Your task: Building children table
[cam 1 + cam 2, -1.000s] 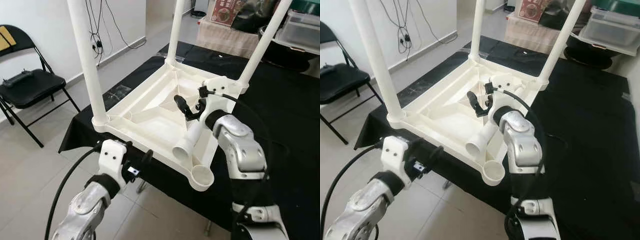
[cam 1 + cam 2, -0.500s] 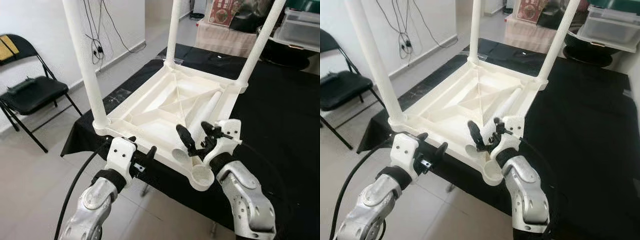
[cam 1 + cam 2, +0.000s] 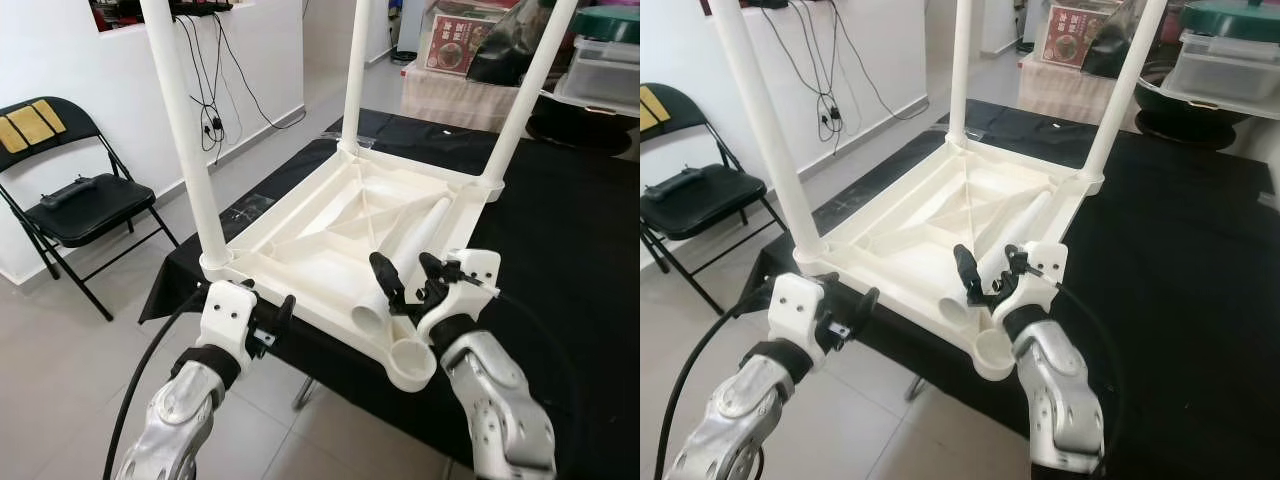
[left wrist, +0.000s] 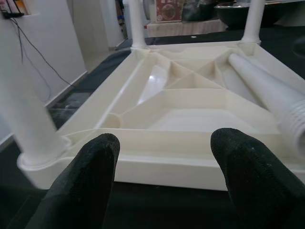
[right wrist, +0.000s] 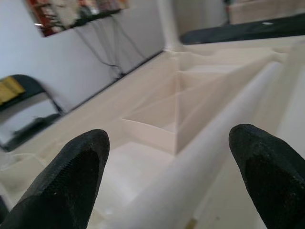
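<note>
Three legs seated in inverted tabletop (image 3: 330,225); fourth leg (image 3: 405,255) lying loose, corner socket (image 3: 411,362) empty. My right gripper (image 3: 410,285) hovering, jaws spread; left gripper (image 3: 262,318) jaws spread.

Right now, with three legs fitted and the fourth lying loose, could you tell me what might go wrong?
1. The loose leg lies inside the upturned tabletop, and the open right claw hovers over its near end; a poor grip could let it roll or slide.
2. The empty socket sits at the corner overhanging the black table edge; pressing the leg in could tip or shift the top.
3. The left claw, open, isn't bracing anything.
</note>
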You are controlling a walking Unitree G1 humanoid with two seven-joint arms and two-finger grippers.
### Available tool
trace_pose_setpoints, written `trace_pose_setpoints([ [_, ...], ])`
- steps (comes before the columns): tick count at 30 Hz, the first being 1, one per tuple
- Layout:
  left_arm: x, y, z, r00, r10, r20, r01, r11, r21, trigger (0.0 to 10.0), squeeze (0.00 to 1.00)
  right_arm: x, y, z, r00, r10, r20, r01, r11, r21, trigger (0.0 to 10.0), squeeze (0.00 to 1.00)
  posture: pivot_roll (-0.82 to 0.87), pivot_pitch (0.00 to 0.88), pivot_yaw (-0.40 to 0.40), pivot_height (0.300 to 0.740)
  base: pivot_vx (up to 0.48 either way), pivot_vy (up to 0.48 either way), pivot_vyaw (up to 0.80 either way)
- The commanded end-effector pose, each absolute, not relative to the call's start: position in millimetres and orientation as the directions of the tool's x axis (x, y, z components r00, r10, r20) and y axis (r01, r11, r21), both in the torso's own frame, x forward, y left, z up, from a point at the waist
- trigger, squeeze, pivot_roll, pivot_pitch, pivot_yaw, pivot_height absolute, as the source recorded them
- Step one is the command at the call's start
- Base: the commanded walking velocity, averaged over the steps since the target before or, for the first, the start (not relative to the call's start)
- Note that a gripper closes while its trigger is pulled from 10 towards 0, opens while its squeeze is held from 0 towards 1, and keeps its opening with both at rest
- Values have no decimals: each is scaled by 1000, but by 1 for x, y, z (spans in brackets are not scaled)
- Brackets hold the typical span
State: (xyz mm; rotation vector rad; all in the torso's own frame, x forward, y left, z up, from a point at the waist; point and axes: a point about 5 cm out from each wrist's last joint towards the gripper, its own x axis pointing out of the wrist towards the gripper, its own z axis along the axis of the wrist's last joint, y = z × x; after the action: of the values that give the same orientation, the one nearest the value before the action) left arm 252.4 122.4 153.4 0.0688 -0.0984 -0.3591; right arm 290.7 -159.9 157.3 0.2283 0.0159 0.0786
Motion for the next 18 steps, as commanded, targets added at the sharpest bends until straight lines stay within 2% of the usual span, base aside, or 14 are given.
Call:
trace_pose_setpoints([
  [1,254,129,150,943,-325,66,320,944,81,10000,0,292,-162,151,998,34,-48,-22,974,225,10000,0,4,36,-24,740,0,480,-800],
  [7,254,123,150,923,-378,78,370,924,93,10000,0,292,-165,152,999,36,-38,-27,977,214,10000,0,-6,33,-15,740,0,0,-800],
  [18,256,123,148,920,-386,72,380,921,85,10000,0,298,-163,157,999,33,-13,-30,982,185,10000,0,-6,23,-25,740,0,0,-800],
])
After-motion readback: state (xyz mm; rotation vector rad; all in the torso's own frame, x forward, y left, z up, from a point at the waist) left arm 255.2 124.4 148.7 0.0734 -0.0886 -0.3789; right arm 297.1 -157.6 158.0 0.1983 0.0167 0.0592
